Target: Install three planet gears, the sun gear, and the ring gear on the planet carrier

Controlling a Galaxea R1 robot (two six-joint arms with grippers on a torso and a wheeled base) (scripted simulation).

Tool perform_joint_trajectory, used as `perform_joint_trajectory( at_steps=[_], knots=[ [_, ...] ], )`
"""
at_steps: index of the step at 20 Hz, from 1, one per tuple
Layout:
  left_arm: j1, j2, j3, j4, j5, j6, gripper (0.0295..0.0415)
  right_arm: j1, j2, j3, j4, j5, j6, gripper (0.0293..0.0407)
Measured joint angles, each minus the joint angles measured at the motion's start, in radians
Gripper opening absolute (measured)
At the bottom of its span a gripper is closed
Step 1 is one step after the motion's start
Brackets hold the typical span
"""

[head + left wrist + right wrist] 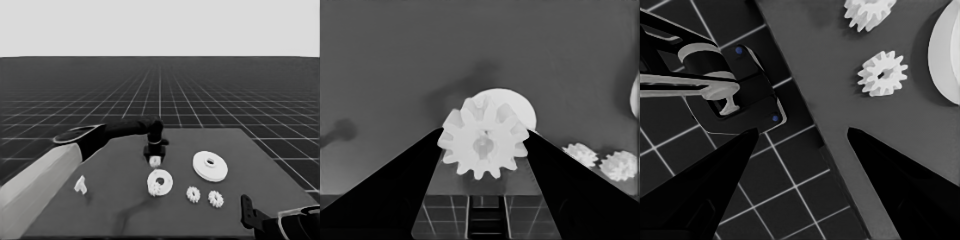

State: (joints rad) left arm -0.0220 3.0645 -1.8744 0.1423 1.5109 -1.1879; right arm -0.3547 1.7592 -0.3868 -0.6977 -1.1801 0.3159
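A: Item one, left gripper (155,159)?
B: Reaching in over the table's middle, just behind the smaller round part (160,182). Clamped on one planet gear (483,143). The head view shows that gear only as a white speck between the fingers; the left wrist view shows it whole, teeth and centre hole, pinched from both sides, with the smaller round part partly hidden behind it.

A: Smaller round part, contents?
B: In the head view one toothed gear (158,188) sits on its near edge. The left wrist view cannot confirm this; the held gear covers it.

A: Loose gears?
B: Two (193,194) (215,198), side by side near the front edge, right of the smaller round part. All three views catch them; the right wrist view cuts one off at the picture's edge.

A: Larger round part (210,166)?
B: Right of centre, flat on the table, hub up. Only a sliver appears in each wrist view.

A: Thin white piece (80,185)?
B: Left end of the table, head view only.

A: Right gripper (800,145)?
B: Parked at the table's near right corner, fingers spread apart, nothing between them. Dark machinery (727,87) with blue lights lies past the table's edge.

A: Lettering, labels?
B: None legible.
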Motion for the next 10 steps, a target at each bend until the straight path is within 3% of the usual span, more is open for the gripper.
perform_joint_trajectory(
  at_steps=[3,10],
  knots=[
    [0.116,0.030,-0.091,0.101,-0.056,0.050,0.0312,0.000,0.000,0.000,0.000,0.000,0.000,0.0385],
    [0.142,0.042,-0.127,0.123,-0.074,0.069,0.0312,0.000,0.000,0.000,0.000,0.000,0.000,0.0385]
  ],
)
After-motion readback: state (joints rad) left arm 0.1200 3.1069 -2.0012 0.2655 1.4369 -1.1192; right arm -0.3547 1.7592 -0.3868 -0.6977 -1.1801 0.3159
